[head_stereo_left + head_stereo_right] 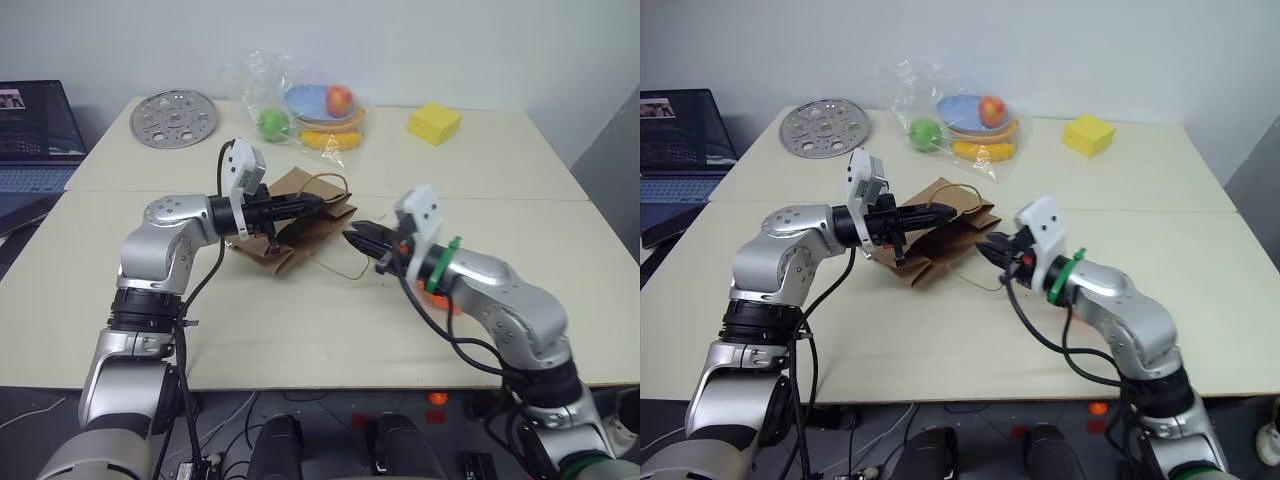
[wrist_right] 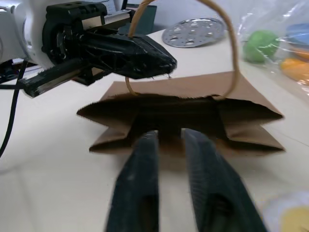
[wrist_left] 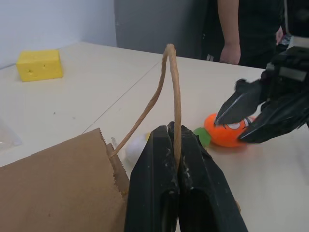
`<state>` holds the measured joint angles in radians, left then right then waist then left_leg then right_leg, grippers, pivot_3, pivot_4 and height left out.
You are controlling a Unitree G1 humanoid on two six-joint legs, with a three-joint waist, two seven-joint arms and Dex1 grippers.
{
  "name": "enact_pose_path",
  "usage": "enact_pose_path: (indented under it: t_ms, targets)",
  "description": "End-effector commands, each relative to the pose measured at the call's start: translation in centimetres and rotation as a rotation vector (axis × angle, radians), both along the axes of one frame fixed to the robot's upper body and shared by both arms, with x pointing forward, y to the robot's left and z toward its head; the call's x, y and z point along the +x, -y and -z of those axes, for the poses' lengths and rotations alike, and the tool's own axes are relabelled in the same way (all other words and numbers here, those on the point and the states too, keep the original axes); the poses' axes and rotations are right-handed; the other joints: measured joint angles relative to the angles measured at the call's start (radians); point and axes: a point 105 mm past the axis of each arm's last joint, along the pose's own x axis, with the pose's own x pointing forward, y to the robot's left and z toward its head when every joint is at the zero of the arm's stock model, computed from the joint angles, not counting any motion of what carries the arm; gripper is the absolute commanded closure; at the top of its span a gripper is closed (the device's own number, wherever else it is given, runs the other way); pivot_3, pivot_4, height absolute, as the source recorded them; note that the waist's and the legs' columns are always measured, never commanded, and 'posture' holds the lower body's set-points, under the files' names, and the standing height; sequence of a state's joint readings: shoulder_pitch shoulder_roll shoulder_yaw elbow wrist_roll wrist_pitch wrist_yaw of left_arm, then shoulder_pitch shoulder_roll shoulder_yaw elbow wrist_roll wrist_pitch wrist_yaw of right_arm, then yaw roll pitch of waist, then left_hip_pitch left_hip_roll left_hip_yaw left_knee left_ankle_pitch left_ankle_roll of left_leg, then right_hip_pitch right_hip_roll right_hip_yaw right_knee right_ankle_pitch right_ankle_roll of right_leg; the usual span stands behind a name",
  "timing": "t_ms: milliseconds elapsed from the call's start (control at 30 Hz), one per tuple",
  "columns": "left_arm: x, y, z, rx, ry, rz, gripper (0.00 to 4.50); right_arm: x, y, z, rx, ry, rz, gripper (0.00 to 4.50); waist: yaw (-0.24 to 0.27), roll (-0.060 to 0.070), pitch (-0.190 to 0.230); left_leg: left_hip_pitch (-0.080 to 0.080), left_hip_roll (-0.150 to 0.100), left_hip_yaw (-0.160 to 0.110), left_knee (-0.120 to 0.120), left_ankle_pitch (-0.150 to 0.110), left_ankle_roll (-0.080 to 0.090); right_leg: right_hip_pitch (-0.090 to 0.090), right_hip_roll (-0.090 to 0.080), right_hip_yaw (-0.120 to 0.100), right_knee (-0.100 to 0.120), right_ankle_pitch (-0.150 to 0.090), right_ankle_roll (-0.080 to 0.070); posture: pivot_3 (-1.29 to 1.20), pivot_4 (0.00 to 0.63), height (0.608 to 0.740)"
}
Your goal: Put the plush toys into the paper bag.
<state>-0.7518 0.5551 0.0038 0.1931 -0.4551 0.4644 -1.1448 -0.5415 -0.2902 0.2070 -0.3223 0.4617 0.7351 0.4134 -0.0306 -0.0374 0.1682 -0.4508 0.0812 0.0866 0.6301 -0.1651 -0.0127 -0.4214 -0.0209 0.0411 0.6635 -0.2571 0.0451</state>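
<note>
The left gripper (image 3: 176,145) is clamped on a cord handle (image 3: 170,87) of the paper bag (image 1: 300,222), which is lifted at mid-table. The right gripper (image 1: 358,238), nearly closed and empty, is pointed at the bag's mouth. The carrot toy (image 3: 226,133) and egg toy (image 3: 137,147) are seen beside it.

The two head views looked down and forward over the table (image 1: 300,330), sharing the bag (image 1: 300,225) at its middle. The left wrist view sat close behind its fingers (image 3: 178,193), facing the table's right edge. The right wrist view faced the bag's (image 2: 183,116) mouth, close.
</note>
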Motion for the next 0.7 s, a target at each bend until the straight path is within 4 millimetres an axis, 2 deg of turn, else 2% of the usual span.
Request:
enact_pose_path:
  t_ms: [33, 133, 300, 400, 467, 567, 700]
  targets:
    - [-0.9, 0.3, -1.6, -0.027, 0.046, 0.023, 4.50, 1.0, -1.5, 0.3, -0.003, 0.032, 0.004, 4.49, 0.002, 0.000, 0.000, 0.000, 0.000, 0.000, 0.000, 0.000, 0.000, 0.000, 0.000, 0.000, 0.000, 0.000, 0.000, 0.00, 0.150, 0.740]
    - [-1.8, 0.7, -2.1, -0.057, 0.045, 0.049, 4.50, 2.3, -2.7, 1.8, 0.024, -0.003, 0.042, 4.49, 0.004, 0.000, 0.000, -0.001, 0.000, 0.000, 0.000, 0.000, 0.000, 0.000, 0.000, 0.000, 0.000, 0.000, 0.000, 0.00, 0.150, 0.740]
    - [-2.9, 0.6, -2.4, -0.076, 0.034, 0.050, 4.50, 3.5, -4.7, 3.1, 0.034, -0.021, 0.053, 4.49, 0.001, 0.000, 0.000, -0.001, 0.000, 0.000, 0.000, 0.000, 0.000, 0.000, 0.000, 0.000, 0.001, 0.000, 0.000, 0.00, 0.150, 0.740]
    - [-3.2, 0.3, -2.1, -0.066, 0.030, 0.032, 4.50, 3.6, -6.0, 4.9, -0.004, -0.050, 0.036, 4.49, -0.001, 0.000, 0.000, 0.000, 0.000, 0.000, 0.000, 0.000, 0.000, 0.000, 0.000, 0.000, 0.002, 0.000, 0.000, 0.00, 0.150, 0.740]
    - [-3.0, -0.1, -2.3, -0.069, 0.046, -0.001, 4.50, 3.3, -6.6, 7.0, -0.059, -0.091, 0.013, 4.49, -0.002, 0.000, 0.000, 0.000, 0.000, 0.000, 0.000, 0.000, 0.000, 0.000, 0.000, 0.000, 0.002, 0.000, 0.000, 0.00, 0.150, 0.740]
    - [-2.7, -0.8, -2.7, -0.071, 0.076, -0.049, 4.50, 3.1, -6.7, 8.9, -0.098, -0.130, 0.023, 4.49, 0.000, 0.000, 0.000, 0.000, 0.000, 0.000, 0.000, 0.000, 0.000, 0.000, 0.000, 0.000, 0.001, 0.000, 0.000, 0.00, 0.150, 0.740]
    - [-1.6, -2.4, -4.6, -0.108, 0.179, -0.176, 4.50, 3.1, -6.1, 10.8, -0.157, -0.173, 0.052, 4.49, 0.000, 0.000, 0.000, 0.000, 0.000, 0.001, 0.000, 0.000, 0.000, 0.000, 0.000, 0.000, 0.001, 0.000, 0.000, 0.00, 0.150, 0.740]
